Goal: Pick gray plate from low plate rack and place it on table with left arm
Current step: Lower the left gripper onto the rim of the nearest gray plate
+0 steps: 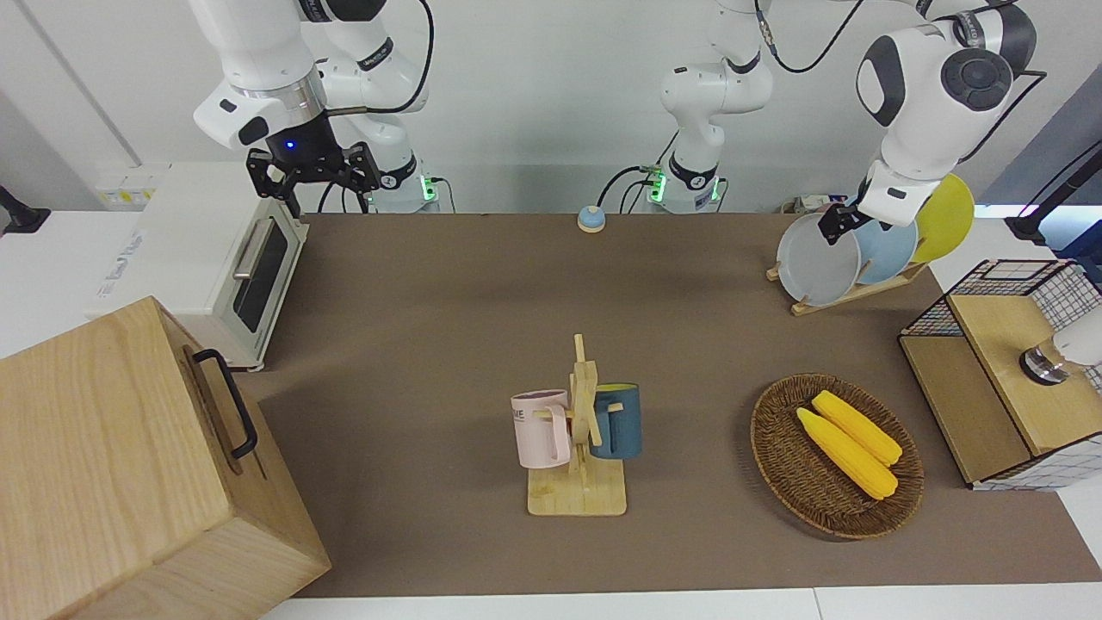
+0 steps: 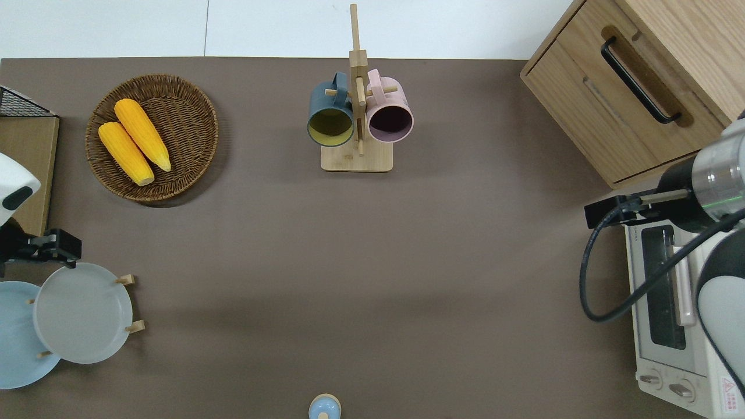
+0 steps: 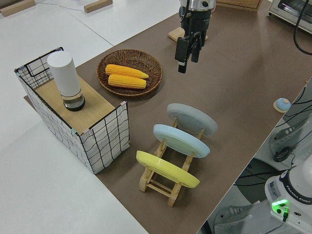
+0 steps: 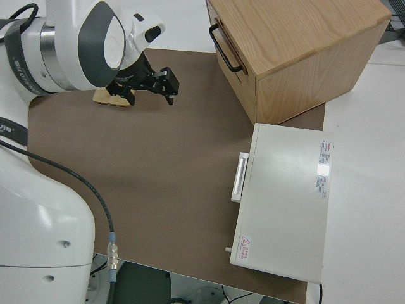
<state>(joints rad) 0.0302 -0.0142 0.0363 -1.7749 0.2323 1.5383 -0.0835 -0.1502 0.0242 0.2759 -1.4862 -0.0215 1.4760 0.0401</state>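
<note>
The gray plate (image 1: 816,261) leans in the end slot of the low plate rack (image 1: 848,297) that faces the right arm's end of the table (image 1: 430,301). It also shows in the overhead view (image 2: 81,314) and the left side view (image 3: 192,118). My left gripper (image 1: 835,226) is open and empty, close above the plate's upper rim. In the overhead view the gripper (image 2: 56,247) is over the table just beside the plate's rim, on the side farther from the robots. The right arm with its gripper (image 1: 314,176) is parked.
A light blue plate (image 1: 891,250) and a yellow plate (image 1: 947,215) stand in the same rack. A wire crate (image 1: 990,284) and a wicker basket (image 1: 775,448) with corn lie farther out. A mug tree (image 1: 585,430), wooden box (image 1: 112,465) and toaster oven (image 1: 198,250) stand elsewhere.
</note>
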